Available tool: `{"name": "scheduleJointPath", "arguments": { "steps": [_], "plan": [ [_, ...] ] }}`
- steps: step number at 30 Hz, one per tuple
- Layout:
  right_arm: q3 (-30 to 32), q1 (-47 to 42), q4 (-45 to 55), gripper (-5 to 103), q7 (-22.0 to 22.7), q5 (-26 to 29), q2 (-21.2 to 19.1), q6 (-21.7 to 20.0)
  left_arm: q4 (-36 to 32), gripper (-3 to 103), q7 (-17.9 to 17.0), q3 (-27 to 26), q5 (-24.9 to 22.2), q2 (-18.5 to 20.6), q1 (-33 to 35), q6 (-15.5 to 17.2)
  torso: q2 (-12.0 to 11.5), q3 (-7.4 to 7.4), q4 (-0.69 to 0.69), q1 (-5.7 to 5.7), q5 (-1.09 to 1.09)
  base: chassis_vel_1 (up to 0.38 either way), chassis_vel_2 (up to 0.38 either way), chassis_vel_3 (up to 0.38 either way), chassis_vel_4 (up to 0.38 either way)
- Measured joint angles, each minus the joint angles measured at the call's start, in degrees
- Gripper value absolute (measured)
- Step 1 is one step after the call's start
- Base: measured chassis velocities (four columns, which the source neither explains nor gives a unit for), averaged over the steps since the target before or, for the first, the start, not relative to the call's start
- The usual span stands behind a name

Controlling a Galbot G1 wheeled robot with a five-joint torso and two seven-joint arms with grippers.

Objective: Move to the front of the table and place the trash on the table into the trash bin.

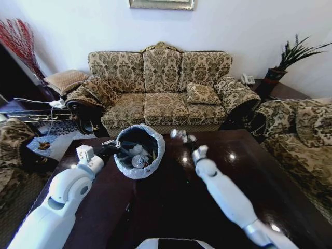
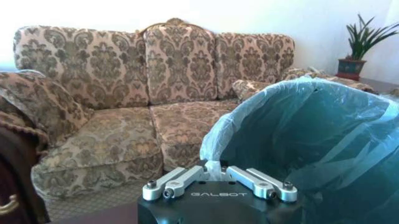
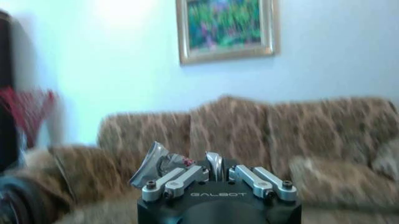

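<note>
The trash bin (image 1: 148,136), black with a pale bag over its rim, is tilted over the dark glossy table (image 1: 244,171) with its mouth facing me. My left gripper (image 1: 115,147) is shut on the bin's rim, pinching the bag edge (image 2: 215,167). Crumpled white trash (image 1: 138,157) lies inside the bin. My right gripper (image 1: 181,136) hovers just right of the bin's rim. It is shut on a clear, crumpled plastic piece of trash (image 3: 153,163) with a bit of red on it.
A patterned sofa (image 1: 161,88) stands behind the table. An armchair (image 1: 303,135) flanks the right side and another seat (image 1: 15,140) the left. A side table with a plant (image 1: 290,59) and a phone sits at the back right.
</note>
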Motion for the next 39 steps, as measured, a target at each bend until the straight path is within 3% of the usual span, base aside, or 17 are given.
{"name": "scheduleJointPath", "arguments": {
  "steps": [5, 9, 17, 25, 26, 28, 34, 36, 37, 39],
  "plan": [
    [-3.16, 2.74, 16.45, 8, 2.07, 4.10, -3.29, -6.23, -0.22, 2, 1.88, 0.88, -0.04, 0.75, -0.28, 0.50, 0.00, -0.02, 0.01, -0.02, 0.00, 0.000, 0.000, 0.000, 0.000],
    [-7.24, 2.91, 24.03, 8, 1.11, 6.32, -4.94, -9.87, -0.26, 2, 4.15, 0.84, -0.03, 2.08, -0.41, 2.01, 0.00, -0.01, 0.00, -0.02, 0.01, 0.000, 0.000, 0.000, 0.000],
    [-16.11, 1.75, 31.09, 8, -0.19, 7.17, -9.73, -11.57, -0.02, 2, 4.81, 0.98, -0.52, 4.98, -0.94, 3.60, 0.00, -0.01, 0.00, -0.02, 0.02, 0.000, 0.000, 0.000, 0.000],
    [-17.30, 0.41, 32.07, 8, -1.13, 4.12, -13.29, -11.64, 0.26, 2, 4.76, 1.05, -0.66, 5.43, -1.07, 3.88, 0.00, 0.00, 0.00, -0.02, 0.01, 0.000, 0.000, 0.000, 0.000],
    [-17.44, 0.26, 32.29, 16, -1.18, 3.85, -13.56, -11.64, 0.31, 2, 4.71, 1.05, -0.67, 5.46, -1.06, 3.88, 0.00, 0.00, 0.00, -0.02, 0.01, 0.000, 0.000, 0.000, 0.000],
    [-17.58, 0.25, 32.34, 16, -1.18, 3.78, -13.59, -11.64, 0.33, 2, 4.67, 1.07, -0.67, 5.48, -1.08, 3.89, 0.00, 0.00, 0.00, -0.02, 0.02, 0.000, 0.000, 0.000, 0.000],
    [-18.74, 0.64, 32.01, 43, -1.02, 3.14, -12.94, -11.52, 0.36, 2, 4.49, 1.34, -0.73, 5.56, -1.43, 4.13, 0.00, 0.00, 0.01, -0.01, 0.01, 0.000, 0.000, 0.000, 0.000],
    [-18.75, 0.66, 31.95, 43, -1.00, 3.14, -12.87, -11.51, 0.36, 2, 4.46, 1.33, -0.73, 5.56, -1.41, 4.15, 0.00, 0.00, 0.01, -0.01, 0.01, 0.000, 0.000, 0.000, 0.000],
    [-18.75, 0.69, 31.86, 54, -0.98, 3.14, -12.78, -11.48, 0.36, 2, 4.46, 1.25, -0.74, 5.53, -1.34, 4.16, 0.00, 0.00, 0.00, -0.02, 0.01, 0.000, 0.000, 0.000, 0.000],
    [-18.75, 0.70, 31.84, 54, -0.97, 3.14, -12.75, -11.46, 0.36, 2, 4.46, 1.19, -0.74, 5.48, -1.33, 4.16, 0.00, 0.00, 0.00, -0.02, 0.01, 0.000, 0.000, 0.000, 0.000]
  ]
}}
